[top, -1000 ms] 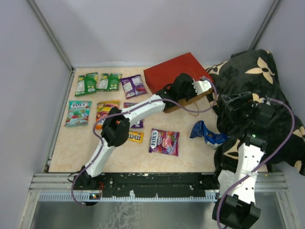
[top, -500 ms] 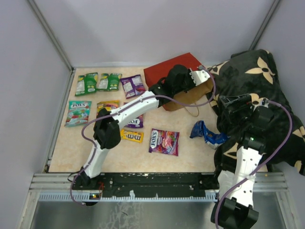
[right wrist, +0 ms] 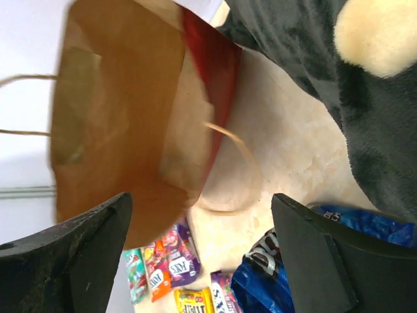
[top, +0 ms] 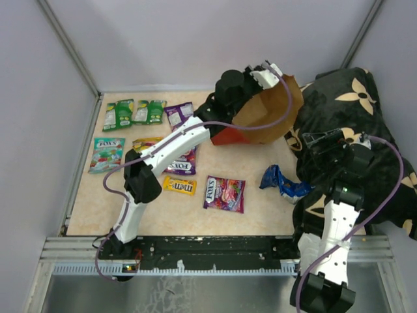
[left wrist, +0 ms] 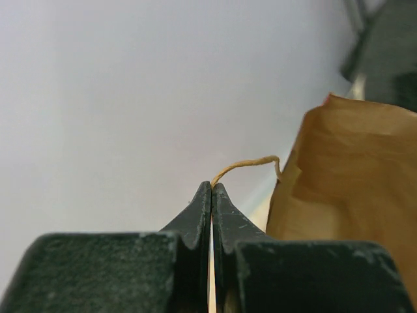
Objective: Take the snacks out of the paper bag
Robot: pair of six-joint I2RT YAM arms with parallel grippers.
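Left arm (top: 176, 147) and right arm (top: 339, 218): white link shells joined by black cylindrical joints, each trailed by a looping purple-grey cable (top: 401, 171). Left tool (left wrist: 212, 195) and right tool (right wrist: 201, 199): matte black fingers, wedge-shaped, tapering to narrow tips.

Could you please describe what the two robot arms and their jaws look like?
Both the left arm and right arm have white link shells and bulky black joints. A thin purple cable loops along each. The jaws are matte black, tapering wedges.

Printed text: "FOX'S" on purple packet (top: 225, 193) and teal packet (top: 107, 154); "m&m's" on yellow packet (top: 179, 186).
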